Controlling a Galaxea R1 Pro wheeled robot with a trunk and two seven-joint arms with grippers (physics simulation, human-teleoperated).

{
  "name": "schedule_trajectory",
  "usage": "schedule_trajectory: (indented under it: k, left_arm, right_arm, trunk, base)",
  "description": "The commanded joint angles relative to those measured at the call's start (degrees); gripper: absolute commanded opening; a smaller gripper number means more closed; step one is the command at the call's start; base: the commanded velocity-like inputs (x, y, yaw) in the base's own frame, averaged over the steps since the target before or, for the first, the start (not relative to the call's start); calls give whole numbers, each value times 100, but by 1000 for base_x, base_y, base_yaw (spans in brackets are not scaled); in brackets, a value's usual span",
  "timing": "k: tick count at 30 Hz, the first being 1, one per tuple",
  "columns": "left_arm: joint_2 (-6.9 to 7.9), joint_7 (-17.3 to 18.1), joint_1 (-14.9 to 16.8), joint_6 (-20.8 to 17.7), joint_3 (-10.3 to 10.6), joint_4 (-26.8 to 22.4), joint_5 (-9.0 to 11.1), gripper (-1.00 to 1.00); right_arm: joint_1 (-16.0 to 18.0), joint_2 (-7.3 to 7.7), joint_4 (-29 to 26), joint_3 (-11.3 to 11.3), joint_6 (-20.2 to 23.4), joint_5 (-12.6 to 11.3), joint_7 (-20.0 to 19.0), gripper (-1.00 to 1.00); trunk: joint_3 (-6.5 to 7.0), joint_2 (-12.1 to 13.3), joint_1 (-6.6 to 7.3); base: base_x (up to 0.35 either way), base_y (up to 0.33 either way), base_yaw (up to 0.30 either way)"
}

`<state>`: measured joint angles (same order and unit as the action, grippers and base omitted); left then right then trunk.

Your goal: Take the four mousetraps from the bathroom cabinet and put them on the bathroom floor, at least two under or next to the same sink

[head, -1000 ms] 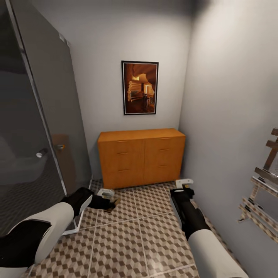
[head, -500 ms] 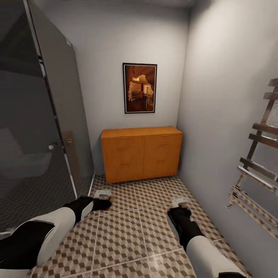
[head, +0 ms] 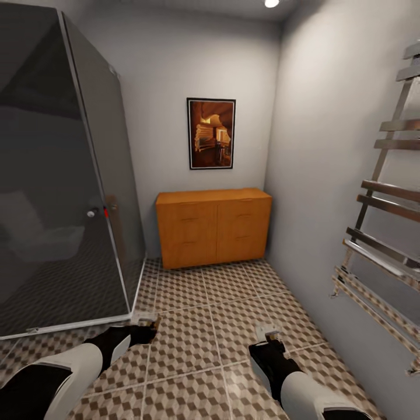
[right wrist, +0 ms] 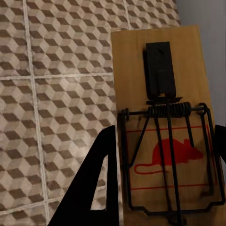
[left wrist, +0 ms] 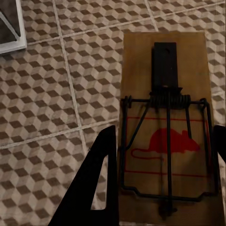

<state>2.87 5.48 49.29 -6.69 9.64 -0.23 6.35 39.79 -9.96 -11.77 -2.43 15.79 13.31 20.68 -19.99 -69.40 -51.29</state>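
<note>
A wooden mousetrap [left wrist: 165, 127] sits in each claw; orange-brown cabinet [head: 213, 226] stands closed.

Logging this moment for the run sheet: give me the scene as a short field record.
left gripper: shut on a mousetrap, held above the bathroom floor
right gripper: shut on a second mousetrap
cabinet: against the far wall, drawers and door shut
shower enclosure: robot's left
towel rail: right wall

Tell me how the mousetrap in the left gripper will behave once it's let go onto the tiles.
The mousetrap looks like a stiff flat wooden board, so it should land flat and not roll. Probably light. Its wire spring sits proud, so it might snap or snag if bumped.
</note>
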Motion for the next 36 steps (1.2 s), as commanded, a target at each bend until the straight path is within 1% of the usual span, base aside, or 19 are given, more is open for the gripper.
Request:
schedule_trajectory:
  k: [1, 5, 11, 13, 14, 16, 17, 20, 21, 22, 23, 25, 26, 29, 36]
  left_arm:
    - [2, 7, -61, -1, 45, -2, 49, -100]
    - [18, 6, -234, 59, 46, 1, 51, -100]
    - [-3, -10, -414, 243, 47, 5, 63, -100]
    - [-12, -11, -545, 266, 44, 5, 93, -100]
    - [-5, -8, -603, 274, 42, 5, 141, -100]
    - [29, -5, -697, 325, 40, 5, 347, -100]
    - [41, -5, -715, 349, 39, 5, 418, -100]
    - [85, 1, -857, 516, 38, 5, 864, -100]
    - [92, 3, -928, 559, 38, 5, 976, -100]
    - [94, 5, -962, 578, 38, 5, 1018, -100]
    - [98, 9, -1123, 633, 44, 5, 1130, -100]
    - [99, 12, -1229, 660, 46, 5, 1162, -100]
    - [95, 14, -1322, 773, 46, 5, 1176, -100]
    - [78, 14, -1422, 1043, 47, 5, 1185, -100]
    - [77, 15, -1435, 1090, 47, 5, 1192, -100]
  right_arm:
    - [2, -4, 16, -27, 42, 45, 16, -100]
    - [2, -4, 55, -34, 16, 34, 118, -100]
    - [2, -4, 65, -38, 12, 24, 148, -100]
    - [2, -4, 68, -38, 14, 23, 143, -100]
    - [2, -4, 69, -38, 13, 21, 140, -100]
    - [2, -4, 75, -38, 15, 20, 131, -100]
    - [2, -4, 77, -38, 16, 19, 129, -100]
    - [2, -4, 85, -36, 32, 16, 124, -100]
    - [2, -4, 89, -35, 37, 18, 123, -100]
    - [2, -4, 98, -34, 38, 19, 123, -100]
    - [2, -4, 213, -31, 28, 35, 120, -100]
    - [2, -4, 325, -30, 15, 47, 126, -100]
    - [2, -4, 396, -29, 1, 50, 125, -100]
    - [2, -4, 450, -29, -13, 49, 111, -100]
    - [2, -4, 521, -29, -10, 58, 109, -100]
  trunk:
    - [-7, -5, 3]
    - [-7, -5, 3]
    - [-7, -5, 3]
    - [-7, -5, 3]
    - [-7, -5, 3]
    - [-7, -5, 3]
    - [-7, -5, 3]
    - [-7, -5, 3]
    - [-7, -5, 3]
    - [-7, -5, 3]
    - [-7, -5, 3]
    - [-7, -5, 3]
    - [-7, -5, 3]
    - [-7, -5, 3]
    - [-7, -5, 3]
  base:
    - [-272, 0, 0]
    - [-159, 0, 46]
    - [-24, 0, 249]
    - [-4, 0, 291]
    - [-2, 0, 295]
    - [-1, 0, 298]
    - [-1, 0, 298]
    - [0, 0, 299]
    - [0, 0, 300]
    - [0, 0, 300]
    - [0, 0, 300]
    - [0, 0, 300]
    - [0, 0, 300]
    - [0, 0, 300]
    - [0, 0, 300]
